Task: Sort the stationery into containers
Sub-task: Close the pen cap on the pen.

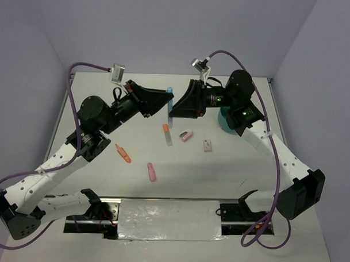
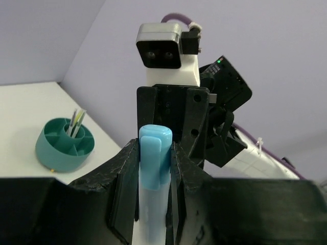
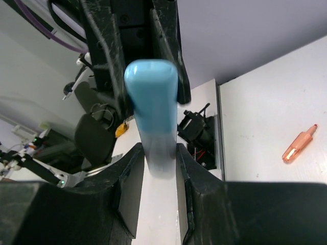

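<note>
Top external: left gripper [image 1: 164, 103] and right gripper [image 1: 175, 108] meet mid-air, both pinching the blue highlighter [image 1: 170, 94] at its width. Teal organiser [image 1: 223, 123] sits at 3 o'clock, half under the right arm near the table [image 1: 242, 179] edge. Orange highlighter [image 1: 123, 154] and pink highlighter [image 1: 152, 171] lie at 7 o'clock.

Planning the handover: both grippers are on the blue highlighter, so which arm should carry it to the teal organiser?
Right. The teal organiser sits by the right arm, away from the left gripper. The right gripper grips the blue highlighter too, so the left could release.
</note>
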{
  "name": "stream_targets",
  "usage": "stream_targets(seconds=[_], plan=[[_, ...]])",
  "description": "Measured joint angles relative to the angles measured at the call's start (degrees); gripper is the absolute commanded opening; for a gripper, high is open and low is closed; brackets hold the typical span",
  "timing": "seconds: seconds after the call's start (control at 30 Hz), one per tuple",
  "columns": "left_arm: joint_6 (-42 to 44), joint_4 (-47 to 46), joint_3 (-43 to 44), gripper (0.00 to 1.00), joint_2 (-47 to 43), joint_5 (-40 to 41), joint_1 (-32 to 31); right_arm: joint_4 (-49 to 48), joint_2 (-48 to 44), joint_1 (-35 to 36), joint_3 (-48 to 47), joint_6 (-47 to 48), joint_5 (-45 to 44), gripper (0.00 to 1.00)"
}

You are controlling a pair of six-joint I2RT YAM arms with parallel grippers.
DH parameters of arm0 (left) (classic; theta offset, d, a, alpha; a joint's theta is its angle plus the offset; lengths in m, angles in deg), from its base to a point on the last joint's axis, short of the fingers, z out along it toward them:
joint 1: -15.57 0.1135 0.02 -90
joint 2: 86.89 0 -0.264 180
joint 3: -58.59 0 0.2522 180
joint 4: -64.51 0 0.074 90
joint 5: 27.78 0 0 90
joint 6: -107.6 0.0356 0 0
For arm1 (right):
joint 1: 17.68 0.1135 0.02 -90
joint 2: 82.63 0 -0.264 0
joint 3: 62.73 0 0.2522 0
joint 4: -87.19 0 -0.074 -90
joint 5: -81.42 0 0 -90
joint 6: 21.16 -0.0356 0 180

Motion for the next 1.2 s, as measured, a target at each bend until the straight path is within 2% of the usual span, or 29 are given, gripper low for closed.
stream_targets(seconds=[0.07,0.1,0.2,0.23,0.3,0.53,0.73,0.8,0.83,0.87,0.93,1.07,1.2], plan=[[1.73,2.95,2.86,0.0,1.79,-1.2,-0.66,-1.22,-0.44,0.33,1.25,0.66,-0.35,0.0],[2.6,4.42,4.0,0.0,2.71,-1.79,-0.96,-1.57,-0.74,0.37,1.9,0.9,-0.55,0.03],[4.31,6.86,5.49,0.0,4.39,-3.26,-1.55,-1.81,-1.46,0.44,3.69,1.36,-1.11,0.19],[4.61,7.5,5.64,0.0,4.59,-3.43,-1.64,-1.6,-1.57,0.44,4.09,1.55,-1.11,0.3],[4.98,8.57,6.1,0.0,4.79,-3.76,-1.66,-1.44,-1.77,0.48,4.57,1.92,-1.33,0.37],[5.79,8.85,6.14,0.0,4.79,-4.13,-1.86,0.04,-2.47,0.72,4.68,3.41,-2.6,0.37],[4.96,9.38,5.4,0.0,4.55,-3.87,-1.95,0.11,-2.51,0.94,4.66,3.87,-5.38,0.53],[4.28,9.33,5.11,0.0,4.13,-3.37,-1.97,0.11,-2.47,0.94,4.66,3.82,-5.77,0.53],[4.15,9.29,4.9,0.0,3.87,-3.19,-1.97,-0.04,-2.49,0.96,4.66,3.82,-6.1,0.51],[4.07,9.27,4.68,0.0,3.58,-2.82,-1.97,-0.28,-2.49,1.03,4.66,3.8,-6.38,0.45],[3.98,9.35,4.37,0.0,3.32,-2.1,-1.95,-0.79,-2.49,1.07,4.66,3.56,-6.64,0.44],[3.43,9.27,4.22,0.0,3.3,-0.94,-1.95,-0.83,-2.49,1.14,4.66,3.34,-8.24,0.51],[2.64,9.2,3.91,0.0,2.82,0.42,-1.95,-1.11,-2.49,1.22,4.68,2.51,-9.7,0.51]])
